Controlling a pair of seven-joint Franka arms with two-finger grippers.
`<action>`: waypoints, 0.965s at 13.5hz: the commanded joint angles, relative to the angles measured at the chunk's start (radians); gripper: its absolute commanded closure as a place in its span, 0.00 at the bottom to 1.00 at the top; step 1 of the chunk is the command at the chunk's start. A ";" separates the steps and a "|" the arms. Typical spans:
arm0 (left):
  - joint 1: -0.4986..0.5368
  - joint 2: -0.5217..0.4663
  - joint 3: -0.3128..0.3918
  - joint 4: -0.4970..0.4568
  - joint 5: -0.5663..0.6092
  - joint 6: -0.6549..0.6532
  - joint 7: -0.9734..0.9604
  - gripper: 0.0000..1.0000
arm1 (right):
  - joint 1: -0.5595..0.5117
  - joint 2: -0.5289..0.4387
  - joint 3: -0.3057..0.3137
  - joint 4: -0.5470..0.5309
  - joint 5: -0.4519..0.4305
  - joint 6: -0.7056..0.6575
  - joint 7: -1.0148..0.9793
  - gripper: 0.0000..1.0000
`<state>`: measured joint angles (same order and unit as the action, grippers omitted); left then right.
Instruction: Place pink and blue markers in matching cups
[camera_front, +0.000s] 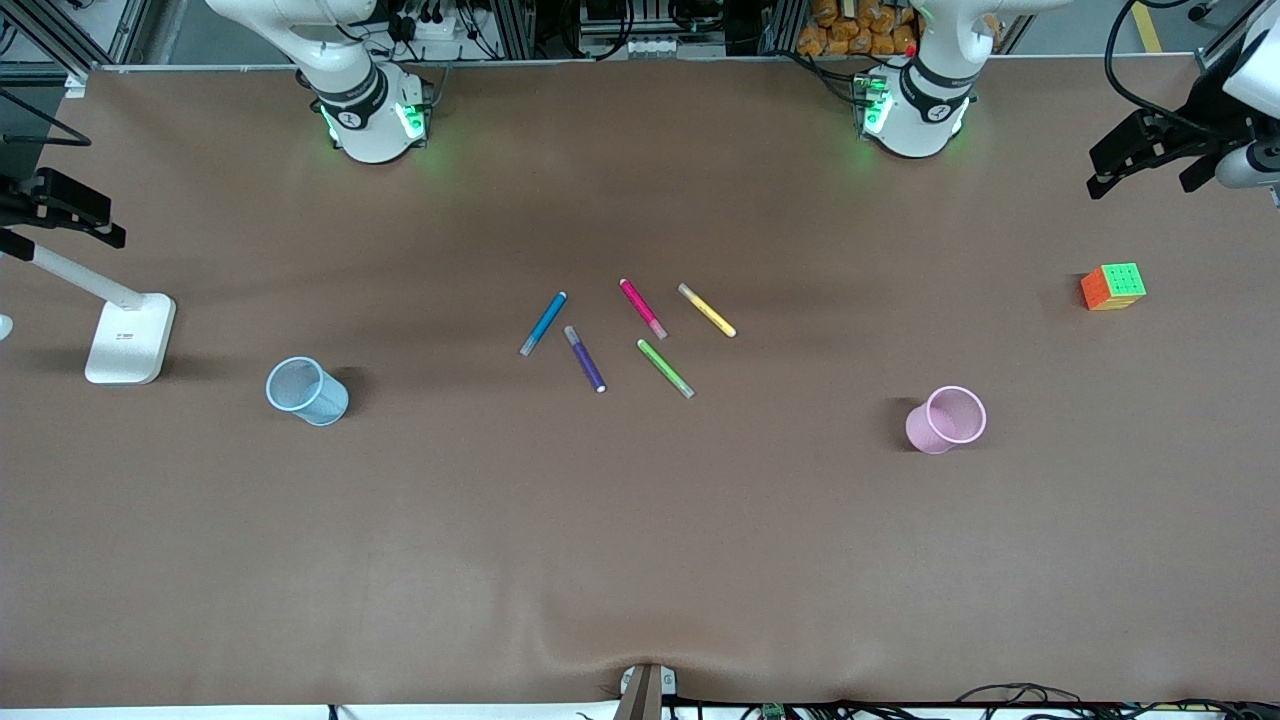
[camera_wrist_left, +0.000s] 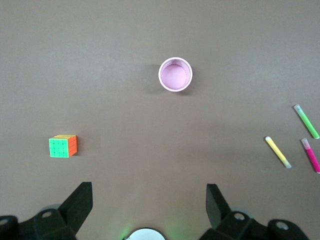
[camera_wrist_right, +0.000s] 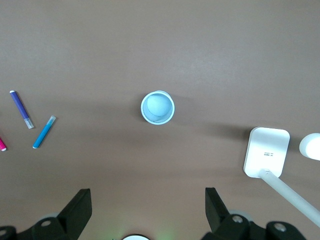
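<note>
A: Nothing is picked yet. Left gripper (camera_wrist_left: 148, 202) and right gripper (camera_wrist_right: 147, 202) wait high over the table, jaws wide, empty.

B: Pink marker (camera_front: 642, 308) and blue marker (camera_front: 543, 323) lie mid-table, between blue cup (camera_front: 307, 390) and pink cup (camera_front: 946, 419). Next, I think, descend on one.

Matt brown tabletop (camera_front: 640, 550), slightly rippled like cloth. Blue cup (camera_front: 307, 391) looks translucent plastic; pink cup (camera_front: 946, 420) smooth plastic. Cube (camera_front: 1113, 286) glossy, lamp base (camera_front: 130, 338) smooth white plastic.
</note>
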<state>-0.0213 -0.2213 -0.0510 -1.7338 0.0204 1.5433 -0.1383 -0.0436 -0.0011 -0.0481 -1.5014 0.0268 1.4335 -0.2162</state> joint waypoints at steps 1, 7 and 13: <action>0.009 0.014 -0.007 0.025 0.023 -0.038 0.009 0.00 | -0.010 0.012 0.002 0.024 0.015 -0.018 -0.002 0.00; 0.009 0.020 -0.007 0.025 0.021 -0.043 0.008 0.00 | -0.012 0.012 0.002 0.024 0.015 -0.018 -0.002 0.00; 0.009 0.036 -0.007 0.026 0.012 -0.035 0.009 0.00 | -0.010 0.012 0.002 0.024 0.015 -0.019 -0.002 0.00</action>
<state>-0.0212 -0.1961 -0.0510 -1.7334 0.0205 1.5236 -0.1383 -0.0437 0.0003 -0.0490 -1.5014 0.0268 1.4318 -0.2162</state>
